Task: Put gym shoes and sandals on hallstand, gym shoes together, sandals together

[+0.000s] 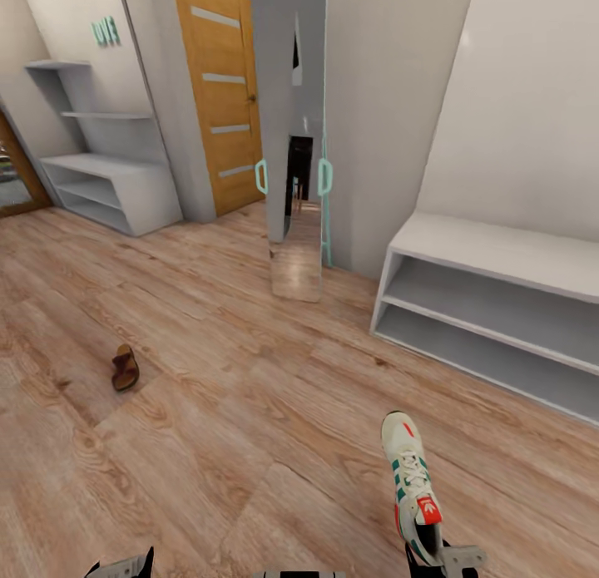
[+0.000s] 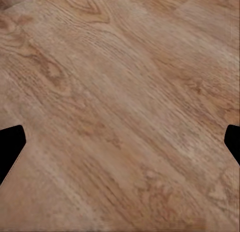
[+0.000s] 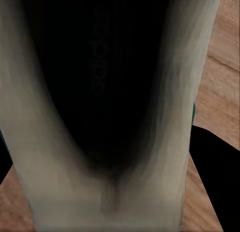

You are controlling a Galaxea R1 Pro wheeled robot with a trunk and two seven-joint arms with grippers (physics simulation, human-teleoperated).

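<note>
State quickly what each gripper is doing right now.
Left gripper: open, empty above the wood-grain plank floor.
Right gripper: shut on the cream-white green-striped lace-up sneaker.

Bare corridor floor point(image 1: 249, 445) ahead; sandal point(image 1: 125, 368) left; hallstand point(image 1: 108, 166) shelves open.

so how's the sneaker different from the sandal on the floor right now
The gym shoe is cream-white with green stripes and laces; the sandal is brown, open and flatter. The gym shoe looks larger and sits nearer the camera on the robot's right, its heel at the right hand; the sandal lies further off to the left, alone on the corridor floor. Whether the gym shoe is lifted or resting cannot be told. Neither is on a shelf.
</note>
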